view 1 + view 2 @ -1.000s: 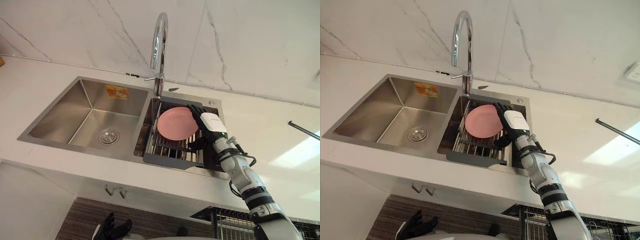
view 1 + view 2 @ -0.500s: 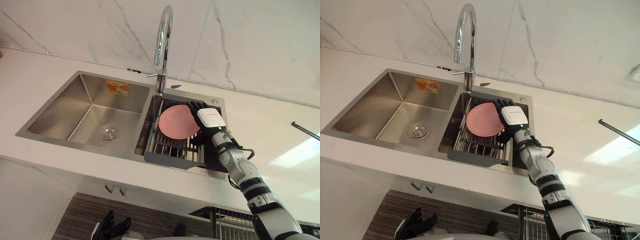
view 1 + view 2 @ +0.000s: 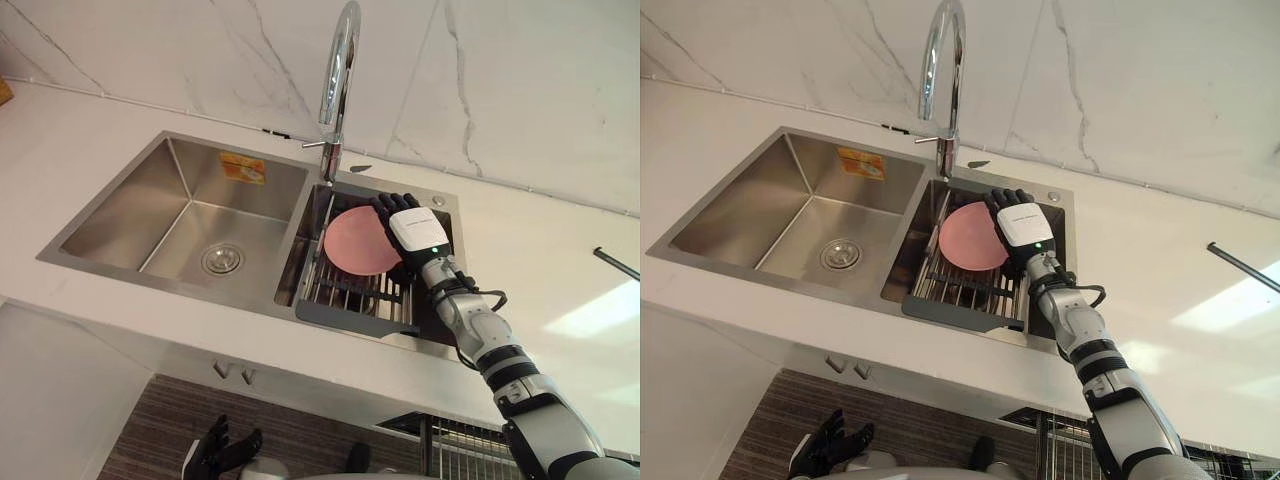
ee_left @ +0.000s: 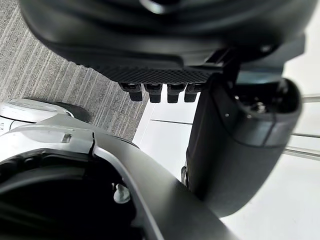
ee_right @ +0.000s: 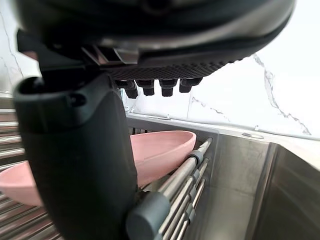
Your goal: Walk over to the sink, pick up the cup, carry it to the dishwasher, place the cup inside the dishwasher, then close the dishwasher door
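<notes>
Pink plate (image 3: 358,240), silver sink (image 3: 180,212), chrome tap (image 3: 340,70), white grey-veined wall (image 3: 520,90)

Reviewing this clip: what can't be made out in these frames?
1. Contact between right hand and pink shallow dish: eye views, hand covers the dish's edge; right wrist view, thumb blocks it.
2. Left hand: eye views, cut off by the bottom edge.
3. Dark wire rack under white counter: likewise cut off.

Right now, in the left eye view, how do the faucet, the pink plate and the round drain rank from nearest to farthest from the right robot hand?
1. The pink plate, on the dish rack, just left of the right robot hand.
2. The faucet, standing behind the plate, toward the back.
3. The round drain, in the left basin, far to the left.
</notes>
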Motion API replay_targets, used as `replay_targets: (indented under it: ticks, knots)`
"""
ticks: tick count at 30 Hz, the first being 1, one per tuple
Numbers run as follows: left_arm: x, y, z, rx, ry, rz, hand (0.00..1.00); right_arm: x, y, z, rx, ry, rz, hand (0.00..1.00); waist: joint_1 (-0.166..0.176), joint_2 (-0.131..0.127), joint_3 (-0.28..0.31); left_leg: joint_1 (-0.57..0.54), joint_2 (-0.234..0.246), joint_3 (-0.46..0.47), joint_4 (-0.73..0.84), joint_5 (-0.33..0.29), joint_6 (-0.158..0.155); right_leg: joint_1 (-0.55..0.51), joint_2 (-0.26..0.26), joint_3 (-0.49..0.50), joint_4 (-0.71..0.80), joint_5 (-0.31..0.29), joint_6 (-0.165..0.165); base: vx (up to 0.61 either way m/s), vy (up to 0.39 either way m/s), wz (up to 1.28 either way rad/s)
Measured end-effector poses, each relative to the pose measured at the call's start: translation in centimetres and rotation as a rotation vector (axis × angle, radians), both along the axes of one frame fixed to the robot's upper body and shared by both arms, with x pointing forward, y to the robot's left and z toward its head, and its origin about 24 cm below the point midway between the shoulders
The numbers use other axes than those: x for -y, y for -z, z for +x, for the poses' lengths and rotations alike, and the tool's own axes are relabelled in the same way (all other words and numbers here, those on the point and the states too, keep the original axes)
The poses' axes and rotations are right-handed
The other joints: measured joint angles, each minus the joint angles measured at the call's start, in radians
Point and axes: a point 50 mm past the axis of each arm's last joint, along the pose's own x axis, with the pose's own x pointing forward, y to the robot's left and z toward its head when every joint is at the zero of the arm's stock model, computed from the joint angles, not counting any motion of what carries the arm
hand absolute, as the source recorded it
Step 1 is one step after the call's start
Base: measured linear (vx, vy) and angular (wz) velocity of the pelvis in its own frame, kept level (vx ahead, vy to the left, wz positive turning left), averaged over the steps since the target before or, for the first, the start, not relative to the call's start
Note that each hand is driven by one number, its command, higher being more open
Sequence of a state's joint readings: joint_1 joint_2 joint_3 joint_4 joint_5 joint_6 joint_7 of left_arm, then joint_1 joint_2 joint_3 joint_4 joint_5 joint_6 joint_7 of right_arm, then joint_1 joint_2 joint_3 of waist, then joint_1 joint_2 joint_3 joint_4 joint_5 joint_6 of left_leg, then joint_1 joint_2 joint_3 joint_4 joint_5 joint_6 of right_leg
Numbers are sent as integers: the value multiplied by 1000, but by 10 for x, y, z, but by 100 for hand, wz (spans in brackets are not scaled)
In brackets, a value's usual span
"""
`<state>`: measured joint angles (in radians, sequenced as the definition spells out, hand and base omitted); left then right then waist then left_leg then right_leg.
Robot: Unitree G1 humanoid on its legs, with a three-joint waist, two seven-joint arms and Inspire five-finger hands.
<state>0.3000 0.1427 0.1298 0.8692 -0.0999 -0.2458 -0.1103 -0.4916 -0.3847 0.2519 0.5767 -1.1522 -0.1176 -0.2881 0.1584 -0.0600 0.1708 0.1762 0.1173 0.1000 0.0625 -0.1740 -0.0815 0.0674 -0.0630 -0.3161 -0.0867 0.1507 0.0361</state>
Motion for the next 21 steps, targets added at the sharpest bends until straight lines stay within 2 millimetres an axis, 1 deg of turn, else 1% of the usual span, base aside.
replay_targets:
  ticks: [8, 10, 11, 17, 21]
  knots:
    - [-1, -2, 3, 16, 4, -1, 100, 0, -1, 3, 1, 2, -44, 100, 14, -7, 11, -12, 1, -4, 16, -5, 2, 0, -1, -3, 0, 1, 1, -5, 3, 0]
    - [-2, -3, 4, 24, 3, -2, 100, -1, -2, 4, 8, 2, -47, 100, 15, -12, 17, -20, 1, -6, 22, -5, 2, -4, -1, -4, 0, 1, 1, -34, 22, 1]
    - [-2, -3, 4, 31, -4, -11, 100, 0, -3, 5, 14, 6, -47, 0, 17, -15, 17, -31, 1, -7, 32, -9, 2, -11, -2, -4, 0, 3, 1, 0, 0, 0]
    - [-2, -3, 4, 36, -12, -21, 100, -1, -1, 5, 9, 4, -51, 0, 17, -15, 17, -48, -1, -9, 49, -13, 4, -18, -5, -6, 0, 6, 2, 0, 0, 0]
    - [-2, -4, 7, 48, -6, -26, 100, -2, -5, 8, 15, 5, -34, 0, 18, -15, 18, -75, -1, -10, 71, -19, 5, -35, -7, -6, 0, 7, 4, -24, 20, 0]
